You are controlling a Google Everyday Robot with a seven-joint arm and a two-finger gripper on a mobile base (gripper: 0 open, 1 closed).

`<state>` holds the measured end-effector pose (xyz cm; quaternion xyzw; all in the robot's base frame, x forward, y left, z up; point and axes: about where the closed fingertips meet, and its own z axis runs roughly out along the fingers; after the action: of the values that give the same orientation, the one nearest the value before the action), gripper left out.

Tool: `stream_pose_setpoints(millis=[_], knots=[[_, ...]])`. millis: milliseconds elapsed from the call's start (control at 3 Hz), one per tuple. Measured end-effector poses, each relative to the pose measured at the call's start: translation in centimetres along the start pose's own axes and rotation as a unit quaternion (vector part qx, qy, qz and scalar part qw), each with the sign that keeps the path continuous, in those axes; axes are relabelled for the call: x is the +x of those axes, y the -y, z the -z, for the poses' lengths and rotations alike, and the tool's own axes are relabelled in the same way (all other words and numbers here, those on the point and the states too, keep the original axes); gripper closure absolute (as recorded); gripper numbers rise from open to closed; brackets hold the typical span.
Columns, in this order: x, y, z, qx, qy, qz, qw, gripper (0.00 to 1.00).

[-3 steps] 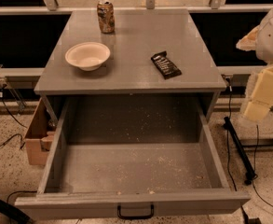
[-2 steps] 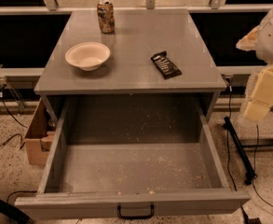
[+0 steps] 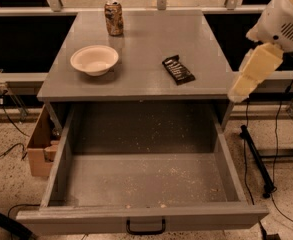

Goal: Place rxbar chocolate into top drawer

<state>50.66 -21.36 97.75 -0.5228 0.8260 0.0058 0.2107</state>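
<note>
My gripper point(image 3: 238, 90) hangs off the right edge of the table point(image 3: 136, 86), at about 4 o'clock from the bar point(image 3: 178, 69). It is well apart from the bar, with nothing seen in it. Whether it is apart or together I cannot tell.

The step in hand, as I judge it, is the reach for the bar, since nothing has been picked up yet. I should stay above the tabletop and come in from 3 o'clock, so I do not knock the table edge. Then I should turn my wrist until my grip crosses the bar's short width. The bar lies flat, so I want to drop straight down and pinch its two long edges close to the surface. The wrapper will likely be slick and give a little, so a firm, centred hold seems wise.

From there the drawer point(image 3: 61, 159) waits at 6 o'clock, pulled wide open, its floor bare apart from crumbs. I would carry the bar over the table's front edge and let go low. The bowl point(image 3: 94, 59) at 9 o'clock and the can point(image 3: 114, 18) at 11 o'clock stand clear of that path.

The bar is a small, flat black rectangle with white lettering. It rests on the right half of the tabletop, near the front edge, with its long axis running roughly from 11 to 5 o'clock.
</note>
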Motion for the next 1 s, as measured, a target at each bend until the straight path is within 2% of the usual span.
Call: stream_pose_setpoints(millis=[333,667,1000], knots=[[-1.7,3.3,-0.8,0.006,-0.017,-0.065,0.9977,0.0],[-4.3,6.2,-3.4,0.016,-0.062,-0.133,0.9891,0.0],[-6.5,8.7,-7.1,0.015,-0.096,-0.193,0.9763,0.0]])
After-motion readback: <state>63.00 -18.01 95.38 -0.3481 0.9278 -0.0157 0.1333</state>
